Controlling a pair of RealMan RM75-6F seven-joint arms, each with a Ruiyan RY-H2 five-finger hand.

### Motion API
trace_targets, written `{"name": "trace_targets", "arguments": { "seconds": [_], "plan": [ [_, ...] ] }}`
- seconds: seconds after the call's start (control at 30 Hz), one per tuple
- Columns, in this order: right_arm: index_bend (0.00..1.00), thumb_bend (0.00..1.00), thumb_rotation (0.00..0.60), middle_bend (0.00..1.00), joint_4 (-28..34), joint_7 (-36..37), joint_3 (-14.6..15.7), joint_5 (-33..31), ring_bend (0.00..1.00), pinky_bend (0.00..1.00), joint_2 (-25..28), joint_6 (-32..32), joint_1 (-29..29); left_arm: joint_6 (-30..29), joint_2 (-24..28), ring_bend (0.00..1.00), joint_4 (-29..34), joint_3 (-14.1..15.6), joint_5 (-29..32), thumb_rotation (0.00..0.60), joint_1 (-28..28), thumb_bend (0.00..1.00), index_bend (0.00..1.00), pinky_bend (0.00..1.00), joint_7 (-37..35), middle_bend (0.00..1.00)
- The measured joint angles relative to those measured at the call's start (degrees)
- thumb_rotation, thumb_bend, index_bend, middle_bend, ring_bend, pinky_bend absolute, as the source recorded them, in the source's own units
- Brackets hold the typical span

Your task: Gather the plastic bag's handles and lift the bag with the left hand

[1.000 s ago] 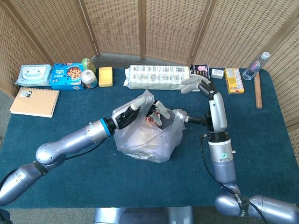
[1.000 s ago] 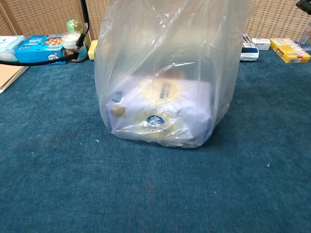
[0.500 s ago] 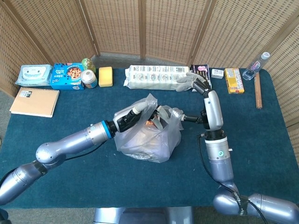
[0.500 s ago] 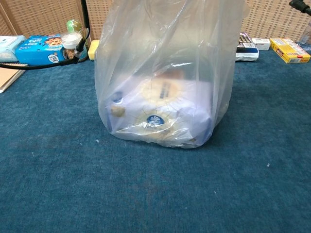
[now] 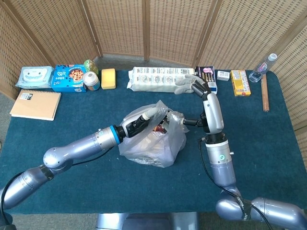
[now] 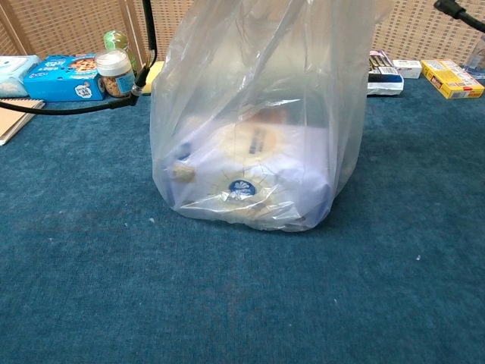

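Since a second ago, the left hand (image 5: 146, 116) is sliding rightward, bunching the handles (image 5: 163, 109) above the plastic bag (image 5: 152, 139) mid-table; its fingers are grasping them. Right hand (image 5: 188, 84) has its thumb hooked in the bag, its fingers slack over the long white package (image 5: 160, 78).

Chest view: bag is still sitting on the blue cloth (image 6: 227, 303), hands out of frame.

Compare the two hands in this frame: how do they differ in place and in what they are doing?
The left hand is at the mouth of the plastic bag, gripping its gathered top; the right hand's fingers are up by the long white pack at the table's far edge, its thumb hooked in the bag's right side. The left hand's fingers are curled in the plastic; the right hand's fingers are loosely spread. Both are pale hands on silver arms.
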State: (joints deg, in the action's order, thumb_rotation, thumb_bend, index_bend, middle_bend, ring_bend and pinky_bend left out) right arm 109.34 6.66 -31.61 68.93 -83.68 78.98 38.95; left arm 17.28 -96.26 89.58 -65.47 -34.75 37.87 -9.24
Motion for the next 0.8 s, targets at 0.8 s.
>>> {"name": "trace_targets", "arguments": {
  "seconds": [0.8],
  "plan": [
    [0.43,0.11,0.600,0.33,-0.3,-3.5,-0.2,-2.5,0.19,0.09,-1.6,-0.4,2.2,-2.6,-1.4,0.12,0.6,2.4,-1.3,0.000,2.4,0.17,0.37,0.24,0.5,0.28]
  ]
}}
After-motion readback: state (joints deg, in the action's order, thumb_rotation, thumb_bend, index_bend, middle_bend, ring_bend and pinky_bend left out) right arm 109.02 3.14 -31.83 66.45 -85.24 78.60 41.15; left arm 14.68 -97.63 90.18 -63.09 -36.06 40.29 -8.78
